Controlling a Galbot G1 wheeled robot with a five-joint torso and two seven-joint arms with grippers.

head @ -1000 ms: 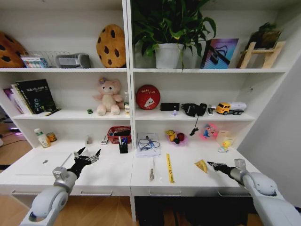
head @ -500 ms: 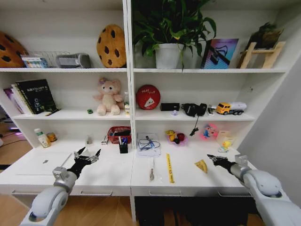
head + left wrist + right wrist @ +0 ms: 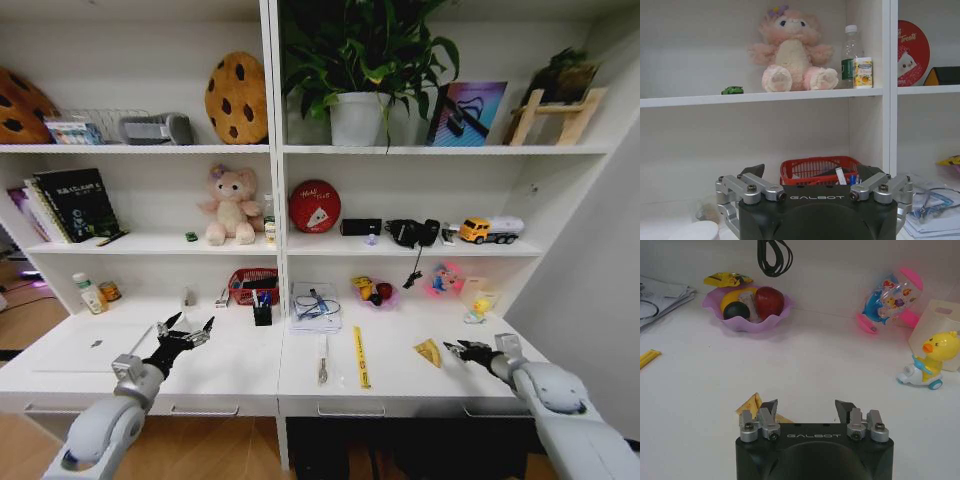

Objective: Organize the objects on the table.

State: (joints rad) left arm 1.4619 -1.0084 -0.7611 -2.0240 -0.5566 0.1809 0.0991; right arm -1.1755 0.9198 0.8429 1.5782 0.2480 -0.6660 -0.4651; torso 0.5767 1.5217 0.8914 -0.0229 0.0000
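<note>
Lying lengthwise front-to-back, yellow ruler

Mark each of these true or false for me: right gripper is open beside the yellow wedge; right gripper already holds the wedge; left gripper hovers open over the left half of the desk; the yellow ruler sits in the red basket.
1. The right gripper is open beside the yellow wedge. True.
2. The right gripper holds the wedge. False: the wedge lies on the table, ungripped.
3. The left gripper hovers open over the desk's left half. True.
4. The yellow ruler sits in the red basket. False: it lies flat on the table.
</note>
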